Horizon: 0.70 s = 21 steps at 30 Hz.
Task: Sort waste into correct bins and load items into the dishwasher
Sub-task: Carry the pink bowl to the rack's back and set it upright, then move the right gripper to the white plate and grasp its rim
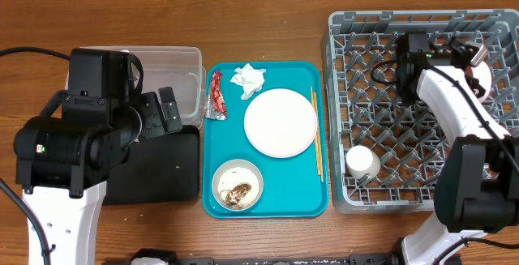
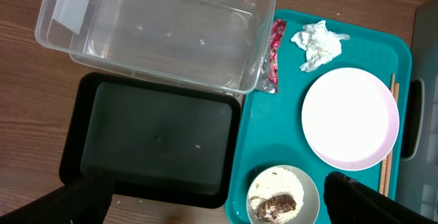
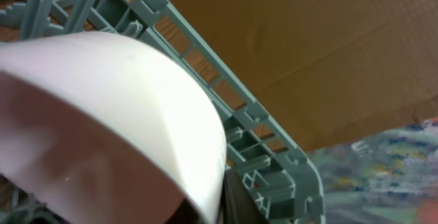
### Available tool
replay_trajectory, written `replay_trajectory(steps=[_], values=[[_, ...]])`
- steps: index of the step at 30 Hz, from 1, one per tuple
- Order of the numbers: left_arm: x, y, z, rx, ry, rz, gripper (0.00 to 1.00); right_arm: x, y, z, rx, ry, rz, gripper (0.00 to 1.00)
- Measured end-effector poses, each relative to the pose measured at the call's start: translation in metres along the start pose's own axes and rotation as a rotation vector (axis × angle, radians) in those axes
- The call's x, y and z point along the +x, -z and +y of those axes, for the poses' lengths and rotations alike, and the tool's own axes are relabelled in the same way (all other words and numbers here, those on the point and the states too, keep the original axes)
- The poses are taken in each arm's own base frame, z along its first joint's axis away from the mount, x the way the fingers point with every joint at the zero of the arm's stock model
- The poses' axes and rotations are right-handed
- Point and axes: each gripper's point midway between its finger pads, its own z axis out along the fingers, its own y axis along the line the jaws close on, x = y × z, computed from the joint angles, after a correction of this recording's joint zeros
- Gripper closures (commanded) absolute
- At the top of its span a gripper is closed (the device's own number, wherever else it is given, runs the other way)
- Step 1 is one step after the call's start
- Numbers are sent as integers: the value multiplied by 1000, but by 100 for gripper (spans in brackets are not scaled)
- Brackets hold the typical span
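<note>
My left gripper (image 1: 166,111) hangs open and empty over the black tray (image 1: 162,172) and clear tub (image 1: 174,74); its fingers frame the left wrist view (image 2: 219,203). On the teal tray lie the red wrapper (image 1: 216,95), white tissue (image 1: 248,79), pale plate (image 1: 280,122), chopsticks (image 1: 318,139) and a white bowl (image 1: 237,185) with brown scraps and rice (image 2: 277,205). My right gripper (image 1: 474,58) is shut on the rim of the pink bowl (image 3: 102,114) at the far right corner of the grey dish rack (image 1: 389,103). A white cup (image 1: 362,161) stands in the rack's near left.
The teal tray (image 1: 308,204) sits between the bins and the rack. The rack's rim (image 3: 274,148) is right beside the held bowl. The tub (image 2: 157,32) and black tray (image 2: 157,135) hold nothing. Bare wooden table lies at the far edge.
</note>
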Motion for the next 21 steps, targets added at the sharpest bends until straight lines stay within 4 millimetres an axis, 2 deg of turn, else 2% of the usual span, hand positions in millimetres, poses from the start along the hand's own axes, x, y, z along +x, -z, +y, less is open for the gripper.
replay_trajectory(steps=[3, 10, 17, 21], values=[[0, 0, 0, 0, 0, 0, 0, 4, 9, 8, -35, 21, 2, 53], [0, 0, 0, 0, 0, 0, 0, 5, 41, 28, -117, 36, -40, 40], [0, 0, 0, 0, 0, 0, 0, 1, 107, 46, -294, 45, -119, 41], [0, 0, 0, 0, 0, 0, 0, 12, 157, 60, -508, 61, -104, 41]])
